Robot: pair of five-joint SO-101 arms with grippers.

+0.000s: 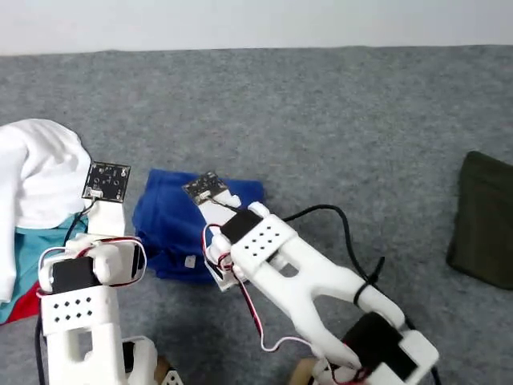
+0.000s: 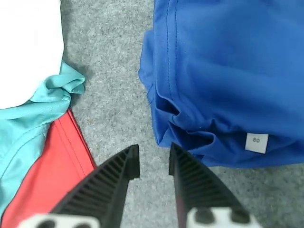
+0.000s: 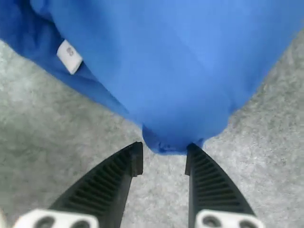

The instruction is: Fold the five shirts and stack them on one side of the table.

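A crumpled blue shirt (image 1: 168, 228) lies at the table's front left of centre. My right gripper (image 3: 164, 153) is open at its edge, and a corner of the blue shirt (image 3: 166, 85) pokes just between the fingertips. My left gripper (image 2: 154, 159) is open a little over bare grey cloth, between the blue shirt (image 2: 228, 71) and a pile of others. That pile holds a white shirt (image 1: 32, 172), a teal shirt (image 1: 40, 241) and a red shirt (image 1: 20, 306). A folded dark green shirt (image 1: 485, 220) lies at the far right.
The grey table cover (image 1: 321, 112) stretches bare across the back and middle. The right arm (image 1: 313, 281) with its trailing black cable (image 1: 345, 228) crosses the front centre. A white label (image 2: 257, 142) marks the blue shirt's near hem.
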